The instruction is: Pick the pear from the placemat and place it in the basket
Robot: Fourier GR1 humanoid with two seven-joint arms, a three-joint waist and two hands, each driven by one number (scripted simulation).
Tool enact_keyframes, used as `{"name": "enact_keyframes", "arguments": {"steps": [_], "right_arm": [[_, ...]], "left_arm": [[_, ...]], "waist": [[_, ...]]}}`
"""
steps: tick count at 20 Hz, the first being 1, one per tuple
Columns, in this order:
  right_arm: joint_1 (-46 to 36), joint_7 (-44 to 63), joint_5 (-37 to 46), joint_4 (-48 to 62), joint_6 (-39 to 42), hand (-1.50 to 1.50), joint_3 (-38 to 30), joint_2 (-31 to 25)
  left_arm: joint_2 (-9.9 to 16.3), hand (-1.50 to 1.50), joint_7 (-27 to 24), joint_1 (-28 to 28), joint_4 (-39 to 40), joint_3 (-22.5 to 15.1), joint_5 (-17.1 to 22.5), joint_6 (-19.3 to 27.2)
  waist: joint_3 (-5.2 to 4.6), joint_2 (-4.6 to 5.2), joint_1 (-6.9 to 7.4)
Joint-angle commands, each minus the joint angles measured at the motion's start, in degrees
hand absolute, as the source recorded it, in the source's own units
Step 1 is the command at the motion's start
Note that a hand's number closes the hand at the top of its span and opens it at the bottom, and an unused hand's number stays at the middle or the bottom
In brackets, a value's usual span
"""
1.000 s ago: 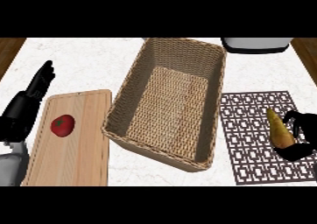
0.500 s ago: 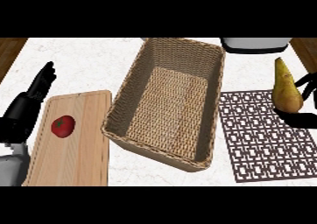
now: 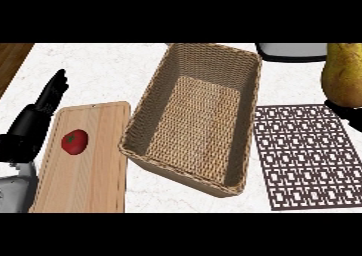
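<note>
Pear (image 3: 347,75) now higher in right hand (image 3: 352,114), off placemat (image 3: 306,155)

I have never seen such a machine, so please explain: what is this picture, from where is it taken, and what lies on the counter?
The view looks steeply down from a humanoid robot's head. Its left hand rests open at the left edge. Its right hand, mostly out of view, holds the pear lifted above the placemat. On the counter lie a woven basket, holding nothing yet, a wooden cutting board with a red tomato, and a grey object at the top edge.
</note>
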Motion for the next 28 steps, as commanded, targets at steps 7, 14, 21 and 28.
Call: {"name": "enact_keyframes", "arguments": {"steps": [7, 14, 21, 28], "right_arm": [[-25.95, 27.96, -1.12, 4.51, 3.65, 1.5, 12.31, 5.64], [-33.25, 36.44, 0.48, 13.78, 1.33, 1.5, 16.5, 11.04], [-34.66, 36.49, 0.09, 24.33, 1.82, 1.5, 17.27, 13.03], [-32.57, 35.99, 4.99, 29.97, 7.4, 1.5, 24.45, 8.8]], "left_arm": [[-0.64, 0.0, -0.57, -0.69, 0.49, -0.35, -0.38, -0.44], [0.1, 0.0, -1.8, -1.49, 2.83, 0.7, 0.17, -1.86], [0.06, 0.0, 0.94, -1.03, -0.99, 1.33, 0.76, -1.84], [-0.72, 0.0, -1.51, -0.36, 0.57, 1.02, -0.7, -0.61]], "waist": [[0.0, 0.45, 1.26], [0.03, 0.48, 1.0], [0.08, 0.42, 1.14], [0.05, 0.49, 0.79]]}}
